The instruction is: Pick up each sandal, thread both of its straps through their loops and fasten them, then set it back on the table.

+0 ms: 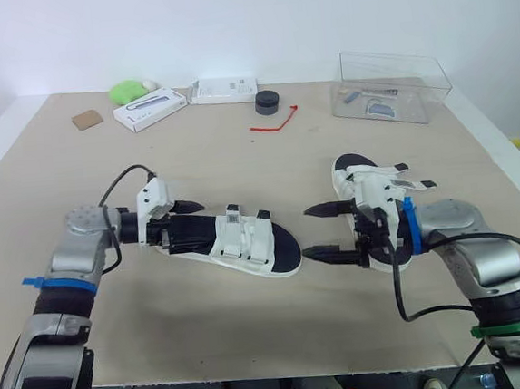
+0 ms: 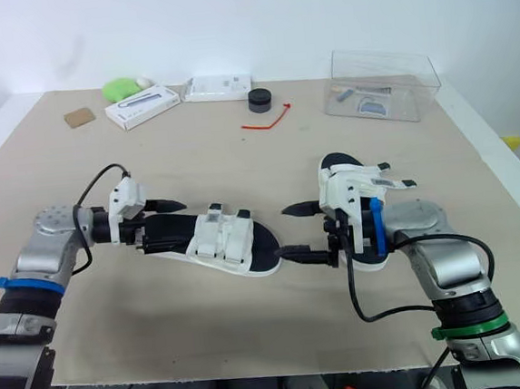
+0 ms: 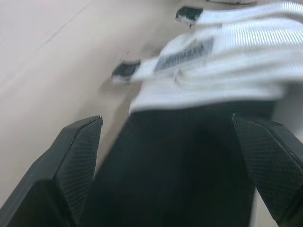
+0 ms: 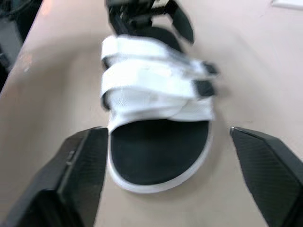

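A white-strapped sandal with a black footbed [image 1: 246,241] lies flat mid-table. My left gripper [image 1: 179,227] is open and straddles its heel; in the left wrist view the black footbed [image 3: 175,165] lies between the two fingers. My right gripper [image 1: 323,234] is open just off the sandal's toe end, pointing at it, and the sandal [image 4: 156,90] lies ahead between its fingers. A second sandal [image 1: 349,170] lies under my right wrist, its strap ends sticking out loose.
At the back stand a clear plastic box [image 1: 392,87], a black round object [image 1: 266,102], a red tie [image 1: 277,123], two white boxes [image 1: 149,108] [image 1: 224,90], a green object [image 1: 126,91] and a brown square [image 1: 88,119].
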Controlling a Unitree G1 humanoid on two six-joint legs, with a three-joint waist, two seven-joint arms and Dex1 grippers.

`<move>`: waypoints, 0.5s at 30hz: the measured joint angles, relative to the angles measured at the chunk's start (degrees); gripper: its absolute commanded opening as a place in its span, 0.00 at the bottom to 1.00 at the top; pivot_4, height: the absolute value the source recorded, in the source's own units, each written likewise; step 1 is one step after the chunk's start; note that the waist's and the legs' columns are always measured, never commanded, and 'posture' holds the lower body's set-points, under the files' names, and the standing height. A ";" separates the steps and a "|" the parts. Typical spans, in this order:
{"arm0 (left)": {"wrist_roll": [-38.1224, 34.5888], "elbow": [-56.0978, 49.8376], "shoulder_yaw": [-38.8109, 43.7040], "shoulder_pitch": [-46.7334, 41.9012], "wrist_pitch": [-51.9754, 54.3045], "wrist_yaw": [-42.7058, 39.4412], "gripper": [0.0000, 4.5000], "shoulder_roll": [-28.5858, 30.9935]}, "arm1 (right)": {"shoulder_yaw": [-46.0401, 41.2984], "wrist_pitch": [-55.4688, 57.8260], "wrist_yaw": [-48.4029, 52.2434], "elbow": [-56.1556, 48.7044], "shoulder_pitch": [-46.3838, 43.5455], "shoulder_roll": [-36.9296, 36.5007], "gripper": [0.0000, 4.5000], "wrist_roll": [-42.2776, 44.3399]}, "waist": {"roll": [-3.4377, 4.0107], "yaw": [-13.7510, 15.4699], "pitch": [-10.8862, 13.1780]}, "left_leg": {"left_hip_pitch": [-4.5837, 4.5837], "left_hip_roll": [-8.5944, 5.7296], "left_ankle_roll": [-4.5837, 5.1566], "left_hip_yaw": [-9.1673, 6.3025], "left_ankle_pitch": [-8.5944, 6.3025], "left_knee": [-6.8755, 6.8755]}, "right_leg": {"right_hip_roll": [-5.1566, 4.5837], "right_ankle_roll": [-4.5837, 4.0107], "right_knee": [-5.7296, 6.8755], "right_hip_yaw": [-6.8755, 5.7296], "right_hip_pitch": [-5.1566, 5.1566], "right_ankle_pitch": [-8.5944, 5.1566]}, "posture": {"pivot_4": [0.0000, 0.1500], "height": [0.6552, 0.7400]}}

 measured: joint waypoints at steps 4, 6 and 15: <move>1.12 4.16 -1.65 -2.98 -4.22 -2.09 1.00 -2.59 | -0.51 0.89 -2.06 -1.17 0.58 -0.01 0.99 0.65 | 0.00 0.03 0.00 | -0.01 -0.03 0.00 -0.02 0.00 0.00 | 0.00 0.03 0.00 -0.02 0.01 -0.02 | 1.00 1.00; 1.82 6.06 -2.75 -3.99 -5.77 -3.13 1.00 -3.43 | -0.52 0.85 -2.78 -1.55 0.96 -0.04 0.99 0.62 | 0.00 0.04 0.00 | -0.06 -0.05 0.00 -0.06 0.00 0.03 | -0.01 0.04 -0.01 -0.08 0.01 -0.02 | 1.00 1.00; 2.90 11.13 -3.86 -7.24 -9.30 -8.02 0.81 -7.24 | -0.16 -1.59 -4.73 -1.97 2.11 -0.12 1.00 -1.07 | 0.00 0.05 0.00 | -0.12 -0.11 0.04 -0.10 -0.02 0.11 | -0.06 0.08 0.00 -0.13 0.02 -0.04 | 1.00 1.00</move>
